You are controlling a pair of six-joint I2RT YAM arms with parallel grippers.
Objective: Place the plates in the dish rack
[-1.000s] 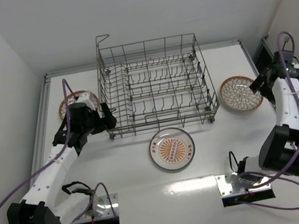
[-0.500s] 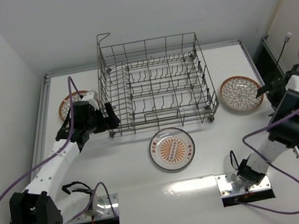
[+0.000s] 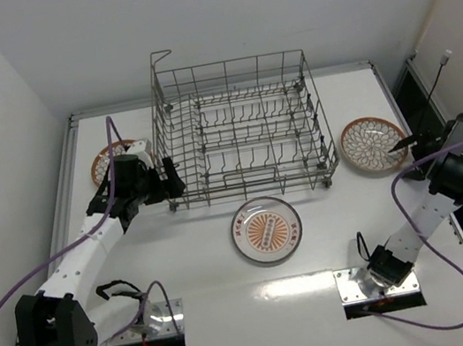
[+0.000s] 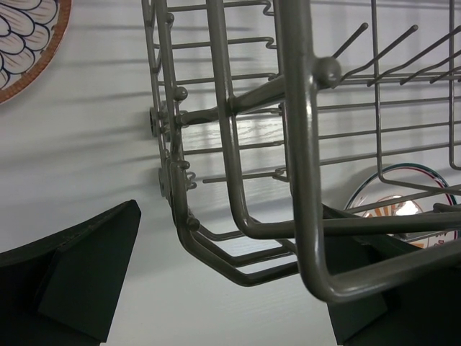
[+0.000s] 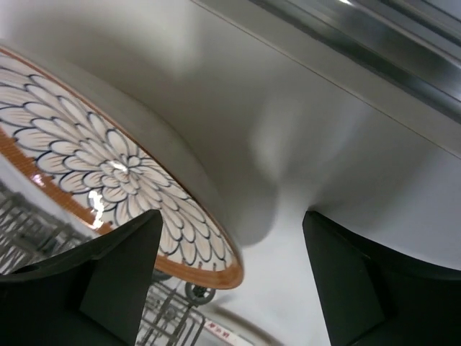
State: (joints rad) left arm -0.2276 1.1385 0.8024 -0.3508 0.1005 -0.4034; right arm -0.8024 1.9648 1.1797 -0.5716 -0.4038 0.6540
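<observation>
We are seeing the sunburst plate [image 3: 266, 230] lying flat on the table [image 3: 204, 272], at 6 o'clock from the dish rack [image 3: 242, 131]. Our left gripper [image 3: 168, 189] is straddling the rack's 8 o'clock corner, jaws apart. Our right gripper [image 3: 404, 144], jaws also apart, is down at table level at the rim of the petal plate [image 3: 370, 145], at 3 o'clock. Another plate [image 3: 104, 162] is lying at 9 o'clock.

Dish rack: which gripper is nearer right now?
Left. The left gripper sits at the dish rack's near-left corner, the corner wires between its open jaws. The right gripper is off to the rack's right, at the petal plate's rim.
</observation>
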